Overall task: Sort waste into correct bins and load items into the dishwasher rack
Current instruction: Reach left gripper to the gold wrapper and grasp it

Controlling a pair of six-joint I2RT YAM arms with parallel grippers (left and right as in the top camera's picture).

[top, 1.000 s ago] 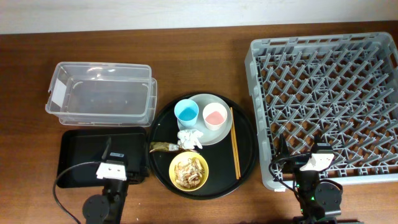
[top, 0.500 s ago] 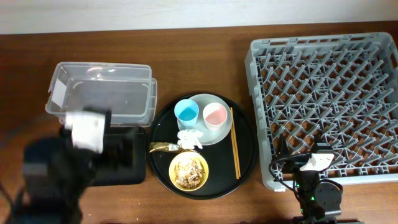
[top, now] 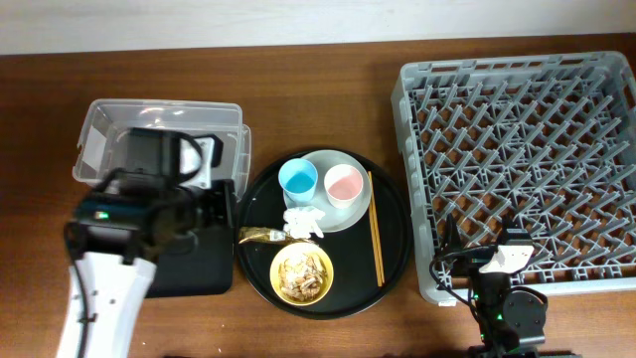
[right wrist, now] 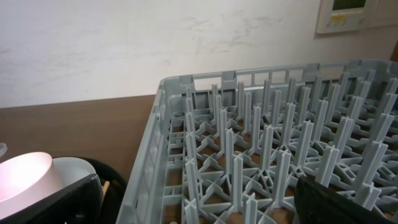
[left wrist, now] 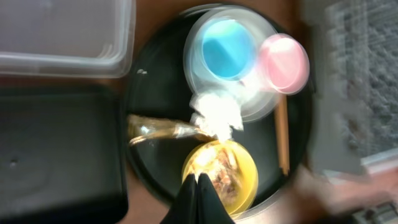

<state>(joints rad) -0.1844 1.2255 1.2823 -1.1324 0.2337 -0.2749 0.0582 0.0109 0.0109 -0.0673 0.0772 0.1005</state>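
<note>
- The left end effector point(left wrist: 198, 180) is pinched together, its two dark fingertips meeting in a point with nothing between them.
- In the overhead view the left arm hangs above the near end of the tub point(top: 159, 124) and the black tray point(top: 189, 264). Its wrist camera looks down on the round tray point(top: 393, 234), with the fingertips showing over the bowl point(left wrist: 246, 177).
- The right end effector point(right wrist: 196, 186) is spread wide and holds nothing. One dark finger shows in each lower corner of its wrist view.
- It sits low at the near edge of the rack point(top: 522, 149), facing along the rows of pegs.
- The rack fills the right side of the desk point(top: 318, 60).
- The tub stands at the back left, and the black tray lies just in front of it.
- The round tray lies between the black tray and the rack.
- The plate point(top: 348, 211) lies at the back of the round tray. The pink cup point(top: 344, 183) stands on it, and the blue cup point(top: 298, 179) stands at its left edge.
- The tissue point(top: 303, 222) lies against the plate's near edge.
- The wrapper point(top: 260, 235) lies just left of the tissue, one end touching it.
- The yellow bowl sits at the front of the round tray, near the tissue, and holds the scraps point(top: 302, 272).
- The chopsticks point(top: 375, 234) lie together, front to back, along the right of the round tray beside the plate.
- The right part of the left wrist view is blurred.
</note>
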